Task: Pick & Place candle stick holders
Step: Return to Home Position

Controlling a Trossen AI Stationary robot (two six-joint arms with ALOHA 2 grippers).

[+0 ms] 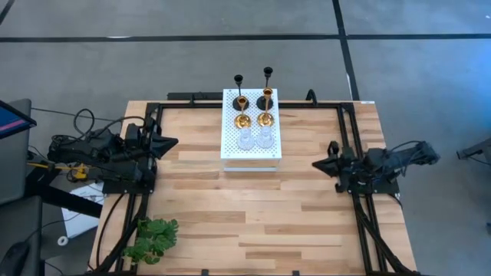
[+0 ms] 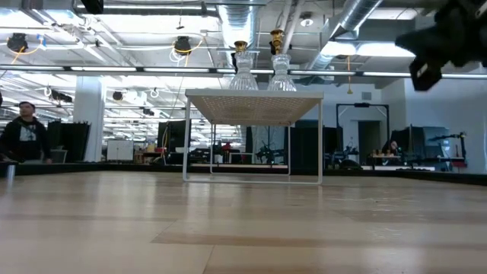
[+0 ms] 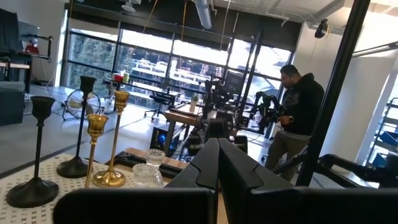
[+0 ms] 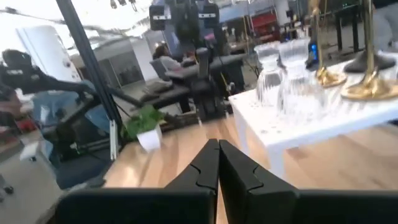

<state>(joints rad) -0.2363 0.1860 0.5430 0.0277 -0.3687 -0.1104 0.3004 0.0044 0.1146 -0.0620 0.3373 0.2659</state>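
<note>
On the white perforated board at the table's far middle stand the candle stick holders on their round bases. Two tall black ones are farthest, two gold ones stand in the middle, and two clear glass ones are nearest. My left gripper hovers shut to the left of the board, pointing at it. My right gripper hovers shut to the board's right. The wrist views show the shut fingertips with nothing between them.
A green leafy plant lies at the table's near left corner. Black frame rails run along the table's sides and far edge. Bare wood stretches between the board and the near edge. A person stands in the room beyond.
</note>
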